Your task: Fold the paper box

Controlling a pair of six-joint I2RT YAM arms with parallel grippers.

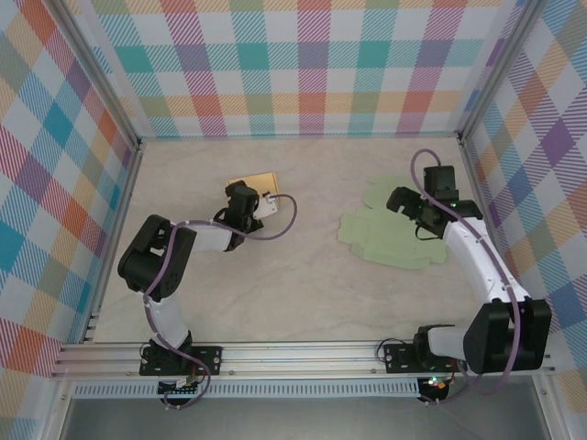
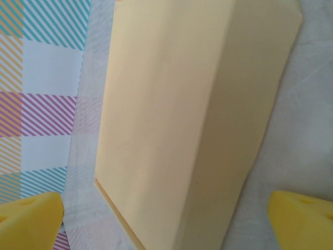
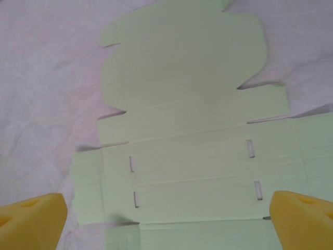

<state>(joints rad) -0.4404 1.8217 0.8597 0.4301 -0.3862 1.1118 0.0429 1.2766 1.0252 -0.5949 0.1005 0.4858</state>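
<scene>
The right end effector (image 3: pixel 166 221) is seen with its yellow fingertips (image 3: pixel 32 221) spread wide and nothing between them, poised above the green box blank (image 3: pixel 192 130). In the overhead view the same end effector (image 1: pixel 415 213) is placed over the far part of the blank (image 1: pixel 390 243), which lies flat on the worktop (image 1: pixel 303 293) right of centre. The sheet is not touched.

The left end effector (image 2: pixel 166 221) is likewise held open, its fingertips (image 2: pixel 299 219) set well apart on either side of a yellow folded box (image 2: pixel 171 120); no contact with it can be made out. From above, that end effector (image 1: pixel 246 203) is found over the near left part of the yellow box (image 1: pixel 252 181), left of centre.

The green blank is judged to be unfolded, with every panel flat and no wall raised, so the task is taken to be at its opening step. The next move is thought to call for one edge panel to be caught and turned up along its crease while the rest of the sheet is kept from sliding; a thin, light sheet is likely to shift if lifted from one side only.

In the right wrist view the blank's long axis runs straight away from the fingers. The rounded lid flap is pointed to the far end, and the creases are laid across that axis and the small slots along it.
</scene>
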